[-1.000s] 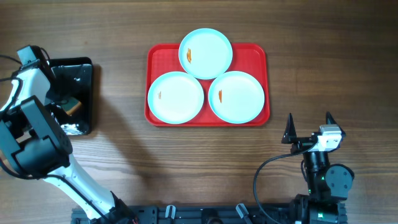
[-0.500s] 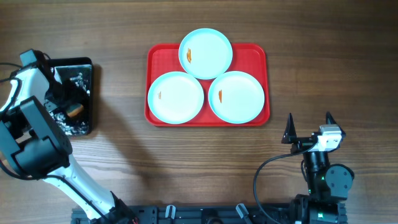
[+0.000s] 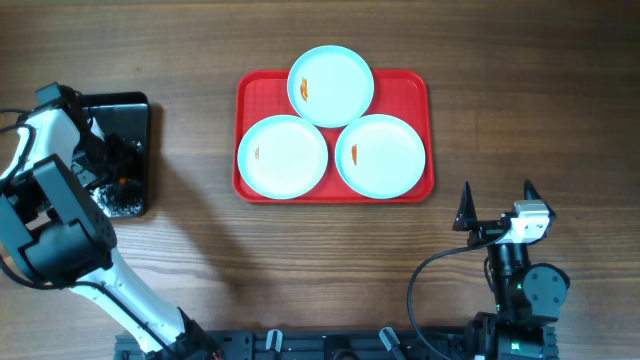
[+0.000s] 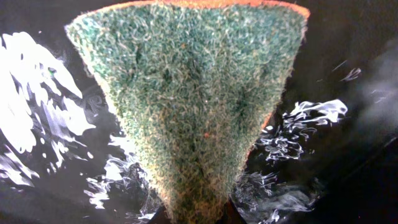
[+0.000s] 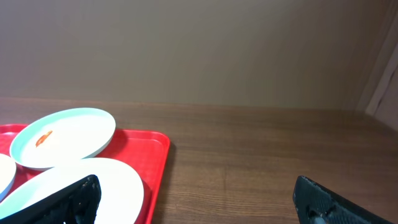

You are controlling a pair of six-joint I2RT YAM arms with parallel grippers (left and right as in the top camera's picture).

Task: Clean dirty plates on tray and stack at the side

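Note:
Three dirty plates lie on the red tray (image 3: 421, 88): one at the back (image 3: 331, 85), one front left (image 3: 282, 156), one front right (image 3: 380, 155), each with a small orange smear. My left gripper (image 3: 113, 168) reaches down into the black tray at the far left. In the left wrist view it (image 4: 196, 215) is shut on a green-faced sponge (image 4: 186, 93) with an orange back, pinched at its lower end. My right gripper (image 3: 497, 200) rests open near the front right, apart from the plates. Its wrist view shows parts of three plates (image 5: 62, 137) (image 5: 99, 183) and its wide-set fingers (image 5: 74, 199).
The black tray (image 3: 135, 105) stands left of the red tray, its glossy wet floor (image 4: 37, 124) full of white glints. Bare wood-grain tabletop (image 3: 540, 100) lies right of the red tray and along the front. A wall rises behind the table (image 5: 199, 50).
My left gripper has closed on the sponge inside the black tray and shifted slightly. The right arm and the plates have not moved.

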